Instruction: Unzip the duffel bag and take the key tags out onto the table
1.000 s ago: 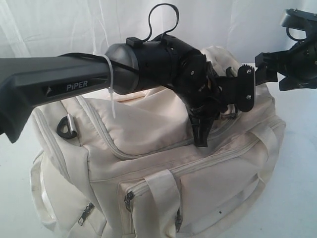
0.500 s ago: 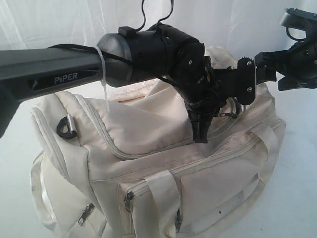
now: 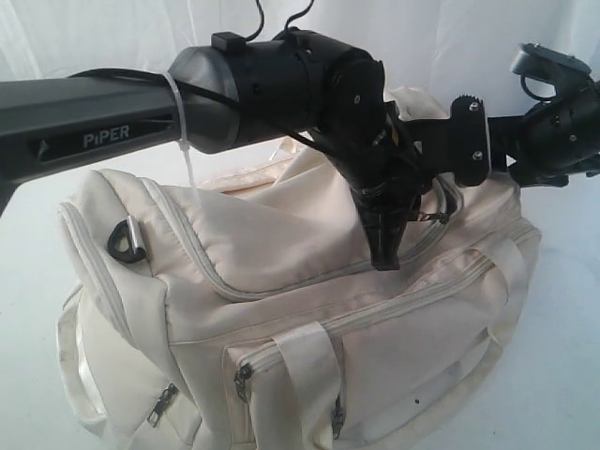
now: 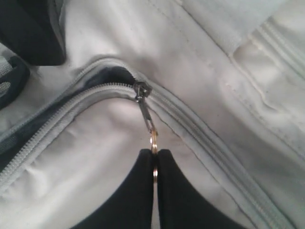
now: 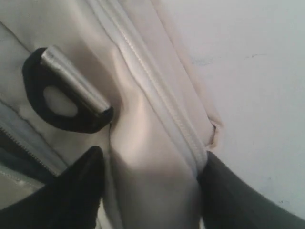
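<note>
Table [image 3: 567, 375]: white, showing along the lower right and left edges of the exterior view.

Duffel bag [image 3: 309, 319]: fills the centre and bottom of that view and rests on the table. Judged soft, slack and light; the cloth will bunch under a pull, so the end needs holding down.

Right gripper [image 5: 153, 158]: jaws straddle a fold of the bag's end, beside a black D-ring [image 5: 62, 98]. Whether it is clamped cannot be told.

Left gripper [image 4: 153, 155]: clenched on the ring [image 4: 153, 143] of the zipper pull [image 4: 145, 112], the proper place to hold. A short gap behind the slider shows dark lining [image 4: 112, 76].

Key tags: not visible in any view, presumably inside. The left arm hides the bag's upper middle.
</note>
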Tool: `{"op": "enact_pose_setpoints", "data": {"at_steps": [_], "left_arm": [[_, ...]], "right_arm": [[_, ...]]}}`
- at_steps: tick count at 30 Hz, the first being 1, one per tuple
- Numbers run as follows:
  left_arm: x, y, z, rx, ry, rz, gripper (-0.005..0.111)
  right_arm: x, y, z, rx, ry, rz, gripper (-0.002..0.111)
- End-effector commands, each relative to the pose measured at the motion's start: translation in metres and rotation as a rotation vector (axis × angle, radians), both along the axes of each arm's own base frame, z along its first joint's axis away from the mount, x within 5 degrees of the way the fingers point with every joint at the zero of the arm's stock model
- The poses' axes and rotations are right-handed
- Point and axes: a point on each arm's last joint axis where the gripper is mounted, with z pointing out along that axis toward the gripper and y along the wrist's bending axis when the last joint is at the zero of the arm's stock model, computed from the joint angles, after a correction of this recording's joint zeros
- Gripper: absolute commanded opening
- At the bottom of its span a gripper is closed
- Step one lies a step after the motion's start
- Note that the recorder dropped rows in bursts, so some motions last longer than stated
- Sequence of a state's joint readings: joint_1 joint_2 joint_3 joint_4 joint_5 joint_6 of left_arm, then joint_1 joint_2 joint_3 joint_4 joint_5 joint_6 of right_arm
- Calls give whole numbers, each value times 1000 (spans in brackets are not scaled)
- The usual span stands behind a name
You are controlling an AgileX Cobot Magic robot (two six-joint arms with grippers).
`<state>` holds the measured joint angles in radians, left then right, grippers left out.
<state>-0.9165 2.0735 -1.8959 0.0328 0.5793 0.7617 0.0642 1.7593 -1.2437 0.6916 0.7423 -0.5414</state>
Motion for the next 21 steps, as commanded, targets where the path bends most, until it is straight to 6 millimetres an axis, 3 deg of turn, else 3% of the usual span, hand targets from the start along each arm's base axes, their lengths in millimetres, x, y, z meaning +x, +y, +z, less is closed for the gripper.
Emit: {"op": "enact_pose_setpoints", "data": {"at_steps": [1,5,15,21], "left_arm": [[-6,2,9,-16,35,4,0],[-12,3,8,-7,104,4,0],[-21,11,5,83,201,-11,0],[-30,19,15,119,256,-11,0]], "right_arm": [[2,-1,1,13,-28,-2,27],[5,-2,2,10,-50,-33,0],[8,-4,3,11,-69,-73,0],[9,-4,3,9,-75,-78,0]]}}
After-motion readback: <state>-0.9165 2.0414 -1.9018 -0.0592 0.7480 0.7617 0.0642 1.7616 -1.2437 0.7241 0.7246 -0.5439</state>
